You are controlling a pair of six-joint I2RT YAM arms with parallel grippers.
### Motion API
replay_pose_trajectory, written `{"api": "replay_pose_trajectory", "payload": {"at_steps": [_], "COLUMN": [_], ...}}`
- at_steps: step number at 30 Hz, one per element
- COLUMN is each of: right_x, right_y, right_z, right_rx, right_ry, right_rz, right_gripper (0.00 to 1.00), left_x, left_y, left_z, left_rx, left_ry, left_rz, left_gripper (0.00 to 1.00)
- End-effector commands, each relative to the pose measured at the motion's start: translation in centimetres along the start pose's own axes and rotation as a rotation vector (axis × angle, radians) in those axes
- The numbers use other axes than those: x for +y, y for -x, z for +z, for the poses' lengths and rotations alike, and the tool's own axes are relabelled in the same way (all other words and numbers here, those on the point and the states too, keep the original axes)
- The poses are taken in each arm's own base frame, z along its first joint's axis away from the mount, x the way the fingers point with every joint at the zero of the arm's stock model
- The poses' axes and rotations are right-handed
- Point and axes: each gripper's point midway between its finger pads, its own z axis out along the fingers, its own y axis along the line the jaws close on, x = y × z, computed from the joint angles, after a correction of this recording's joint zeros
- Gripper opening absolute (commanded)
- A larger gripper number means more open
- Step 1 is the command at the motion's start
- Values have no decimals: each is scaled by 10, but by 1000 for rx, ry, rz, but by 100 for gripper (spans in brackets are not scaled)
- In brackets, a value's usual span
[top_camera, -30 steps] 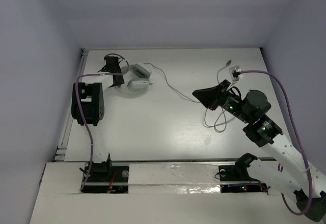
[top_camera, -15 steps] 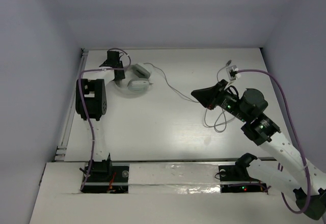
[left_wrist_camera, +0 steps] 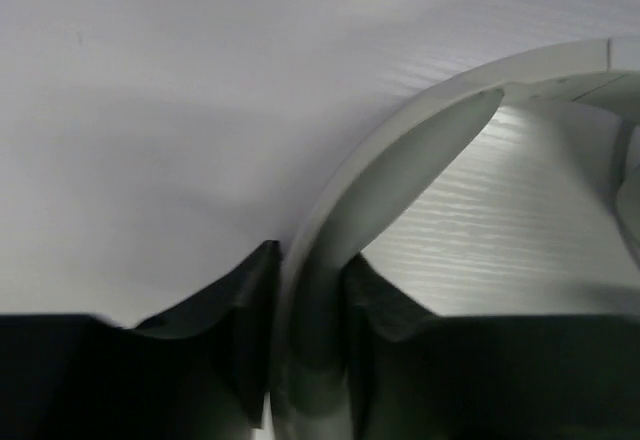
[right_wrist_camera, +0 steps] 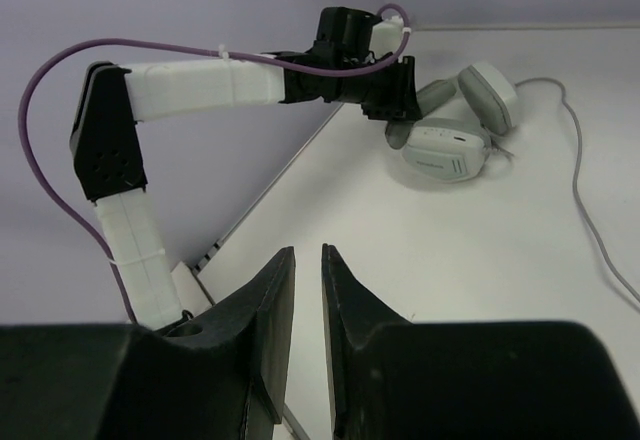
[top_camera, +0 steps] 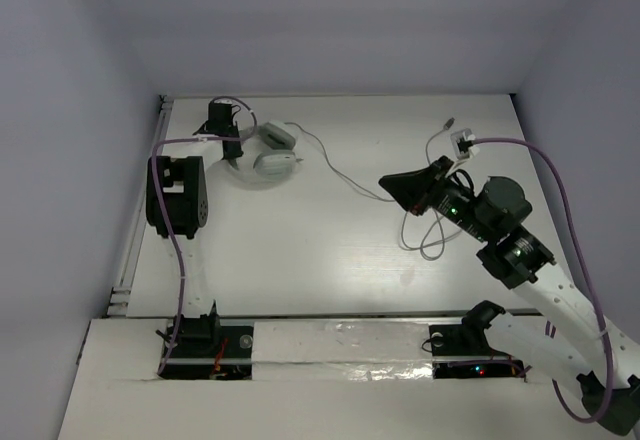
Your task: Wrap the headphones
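The headphones (top_camera: 272, 165) lie at about 10 o'clock on the desk (top_camera: 300, 260) in the overhead view, with both earcups (right_wrist_camera: 450, 150) resting side by side on the surface and the headband (left_wrist_camera: 400, 160) arcing away from them toward 9 o'clock. The left end effector (left_wrist_camera: 305, 300) is closed on that headband, with a finger pressed against each face of the band. The thin grey cable (top_camera: 340, 175) leaves the earcups and runs toward 4 o'clock across the desk. It passes well below the right end effector (right_wrist_camera: 305, 260), gathers in a loose loop (top_camera: 425, 245) at about 3 o'clock, and ends at the plug (top_camera: 452, 120) near 1 o'clock. The right end effector's fingers stand slightly apart with nothing visible between them; they point toward 10 o'clock, at the headphones, which lie well apart from them. Assessment: wrapping has not begun. The left arm anchors the headset while the right arm, nearer the slack, is placed to take the cable. The cable's long axis lies roughly along the right end effector's pointing direction, so a grasp would call for approaching it crosswise.
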Motion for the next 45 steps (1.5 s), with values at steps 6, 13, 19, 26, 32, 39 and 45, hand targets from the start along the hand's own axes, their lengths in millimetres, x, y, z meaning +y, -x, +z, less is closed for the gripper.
{"api": "replay_pose_trajectory", "payload": {"at_steps": [6, 13, 19, 26, 32, 39, 45], "right_x": [15, 2, -26, -55, -97, -129, -162], "right_y": [21, 19, 15, -11, -35, -75, -88], "right_z": [-5, 25, 65, 90, 116, 136, 148], "right_rx": [-69, -72, -47, 27, 95, 162, 147], "right_ry": [34, 16, -49, -53, -134, -145, -171], "right_rz": [-22, -13, -155, -363, -391, -356, -275], "right_gripper": [22, 0, 16, 82, 87, 89, 88], "left_x": [-3, -37, -52, -85, -94, -95, -108], "left_y": [-45, 50, 75, 94, 120, 151, 160], "left_z": [-10, -123, -218, -299, -368, -432, -466], "left_rx": [169, -65, -185, -260, -361, -491, -509], "left_ry": [-34, -263, -431, -699, -819, -891, -1025], "left_rz": [0, -74, -110, -110, -80, -90, -89], "left_gripper": [0, 0, 0, 0, 0, 0, 0]}}
